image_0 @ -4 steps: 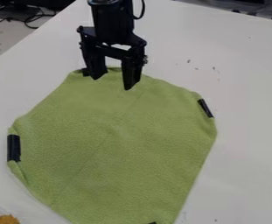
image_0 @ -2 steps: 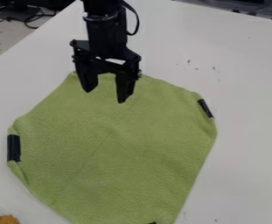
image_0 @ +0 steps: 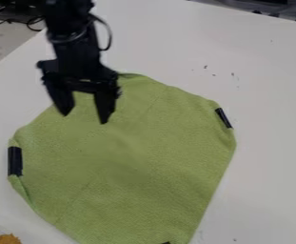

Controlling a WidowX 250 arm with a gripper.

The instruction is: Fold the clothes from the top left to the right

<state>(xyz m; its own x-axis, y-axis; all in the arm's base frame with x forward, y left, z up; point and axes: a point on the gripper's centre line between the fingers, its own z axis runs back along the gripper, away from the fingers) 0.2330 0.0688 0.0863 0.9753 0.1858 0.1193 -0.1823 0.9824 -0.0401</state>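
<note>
From where I stand, the green cloth (image_0: 131, 157) lies spread out on the white tabletop (image_0: 271, 95), its lower end running out at the bottom of the view. The black arm (image_0: 77, 62) hangs over its upper left part, and the jaws point down, parted with a fair gap between them and nothing caught there. I can't tell how near the tips are to the fabric. It looks light and limp, a slightly fuzzy weave that should bend easily and come to no harm from a firm pinch. The trouble, I'd guess, is that it won't hold its own shape: lift one spot and the rest will sag or drag along, and closing on the flat middle might just skid over it. Better to take it right at the rim, on the upper left, with one tip on each side of a small ruck of cloth. The left dark strip (image_0: 14, 161) on the edge may be a bit stiffer and give a surer bite, as might the right dark strip (image_0: 223, 117), though that one is on the side the fold should head for. A low, slow carry across would likely keep the layer from bunching.
</note>
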